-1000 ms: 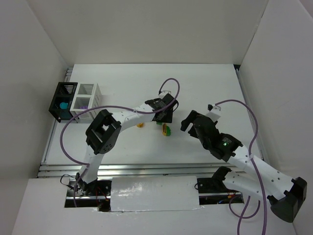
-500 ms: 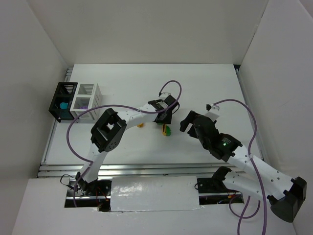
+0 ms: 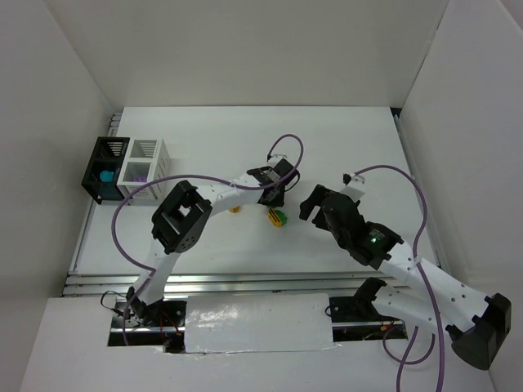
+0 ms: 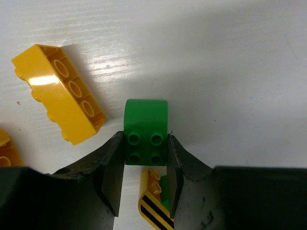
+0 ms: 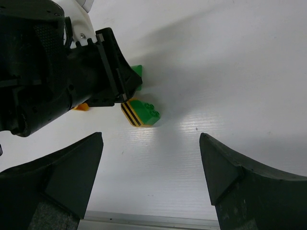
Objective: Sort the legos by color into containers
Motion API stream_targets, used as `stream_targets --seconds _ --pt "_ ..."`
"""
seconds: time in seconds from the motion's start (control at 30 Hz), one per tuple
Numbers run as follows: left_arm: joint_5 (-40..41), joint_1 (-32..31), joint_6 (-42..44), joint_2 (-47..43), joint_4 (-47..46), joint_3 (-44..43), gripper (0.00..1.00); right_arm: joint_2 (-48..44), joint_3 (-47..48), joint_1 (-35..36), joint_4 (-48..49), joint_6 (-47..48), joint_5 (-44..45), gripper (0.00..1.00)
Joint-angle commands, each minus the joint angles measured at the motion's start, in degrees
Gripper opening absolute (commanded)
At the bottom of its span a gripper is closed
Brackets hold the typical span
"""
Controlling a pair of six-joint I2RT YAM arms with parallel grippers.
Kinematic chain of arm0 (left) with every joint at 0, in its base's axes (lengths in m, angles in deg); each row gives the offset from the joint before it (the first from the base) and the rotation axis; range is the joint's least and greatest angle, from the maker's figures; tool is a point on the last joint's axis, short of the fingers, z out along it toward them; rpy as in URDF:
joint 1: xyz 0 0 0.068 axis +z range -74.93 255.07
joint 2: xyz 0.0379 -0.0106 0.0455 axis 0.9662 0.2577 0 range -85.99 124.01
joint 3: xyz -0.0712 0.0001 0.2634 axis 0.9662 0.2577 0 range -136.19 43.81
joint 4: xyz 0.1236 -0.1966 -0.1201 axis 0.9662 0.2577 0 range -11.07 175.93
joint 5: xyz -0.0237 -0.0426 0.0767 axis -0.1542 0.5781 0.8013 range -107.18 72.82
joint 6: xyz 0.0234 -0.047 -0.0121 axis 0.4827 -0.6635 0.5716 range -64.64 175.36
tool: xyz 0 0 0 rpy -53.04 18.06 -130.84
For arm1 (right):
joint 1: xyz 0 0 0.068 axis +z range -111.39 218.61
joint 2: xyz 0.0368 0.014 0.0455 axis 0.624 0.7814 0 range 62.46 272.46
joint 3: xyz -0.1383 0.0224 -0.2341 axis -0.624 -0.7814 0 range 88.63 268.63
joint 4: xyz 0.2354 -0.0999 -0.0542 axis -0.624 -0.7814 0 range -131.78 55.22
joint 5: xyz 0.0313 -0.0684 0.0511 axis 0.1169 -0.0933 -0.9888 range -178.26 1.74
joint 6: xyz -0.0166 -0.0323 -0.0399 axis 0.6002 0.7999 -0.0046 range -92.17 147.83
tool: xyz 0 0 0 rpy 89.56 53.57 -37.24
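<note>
L gripper (image 4: pixel 145 146) is clamped on the green brick (image 4: pixel 146 125) at bottom ctr of the left wrist view. One finger (image 4: pixel 111 167) presses each flat side, the studs face the camera, and the brick sits on the table (image 4: pixel 230 72). The grip goes across the flat faces, prob. because they give square contact, whereas the rounded far end would slip.

Nearer the camera, low between the fingers, lies a striped piece (image 4: pixel 153 201), yellow w/ black bars and some green. Whether it touches the green brick can't be told.

Toward the upper left of that frame a yellow brick (image 4: pixel 57 91) lies on its side w/ hollow tubes showing. It sits apart from the green one, which leaves the fingers room w/o nudging it. An orange brick (image 4: pixel 5 151) is cut off by the left edge.

R gripper (image 5: pixel 151 143) hangs w/ jaws spread wide and nothing between them, right of ctr in the top view. It looks parked clear so the L arm can work the pile alone.

Farthest off, at the upper left of the top view, the black bin (image 3: pixel 92 171) and white bin (image 3: pixel 147 149) stand touching. A teal brick (image 3: pixel 105 174) lies in the black one and a purple brick (image 3: pixel 140 173) in the white.

Judgement: this is the pick step, w/ the lift and the carry to the bins not yet done. Which bin takes green isn't settled by what shows.
</note>
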Motion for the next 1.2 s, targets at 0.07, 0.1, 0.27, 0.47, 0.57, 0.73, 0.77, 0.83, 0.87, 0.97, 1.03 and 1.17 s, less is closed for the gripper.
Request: stream_targets --seconds 0.07,0.1,0.27,0.47,0.57,0.73,0.77,0.83,0.87,0.97,1.03,1.17 --pt "-1.2 -0.1 3.1 -7.7 -5.2 1.2 0.00 -0.2 -0.5 -0.2 1.9 0.3 1.2 0.88" --pt "-0.4 -0.1 3.5 -10.1 -5.5 1.2 0.00 -0.2 -0.5 -0.2 1.8 0.3 1.3 0.88" --pt "9.8 3.3 2.7 -17.0 0.1 -0.3 0.00 -1.4 -0.9 -0.3 1.5 0.2 1.5 0.88" --pt "8.3 27.7 3.3 -25.6 7.3 -2.3 0.00 -2.6 -1.3 -0.5 2.4 1.1 0.4 0.88" --pt "8.1 37.5 3.3 -24.2 12.1 -7.1 0.00 -2.3 -2.0 -0.8 4.2 1.6 -0.9 0.88" --pt "7.9 46.8 3.3 -22.0 15.4 -8.4 0.00 -0.4 -2.0 -0.9 6.4 2.6 -2.7 0.88" --pt "6.9 48.7 3.2 -21.8 14.7 -7.6 0.00 -0.1 -1.6 -0.9 6.6 2.9 -3.3 0.88" --pt "3.1 50.9 3.3 -20.0 13.8 -7.9 0.00 0.8 -1.0 -0.9 6.6 3.9 -3.6 0.88" --pt "2.5 51.4 3.4 -19.3 13.9 -8.7 0.00 1.0 -0.3 -1.1 6.5 4.2 -3.7 0.88" --pt "2.6 51.7 3.6 -17.6 14.3 -9.4 0.01 1.6 0.6 -1.1 6.1 5.5 -3.5 0.88" --pt "3.0 51.8 2.9 -17.5 14.3 -8.7 0.07 1.9 0.8 -1.2 6.3 6.1 -3.3 0.89" --pt "1.6 51.8 2.4 -18.7 10.6 -4.0 0.29 2.6 0.9 -1.4 6.8 6.4 -3.8 0.89"
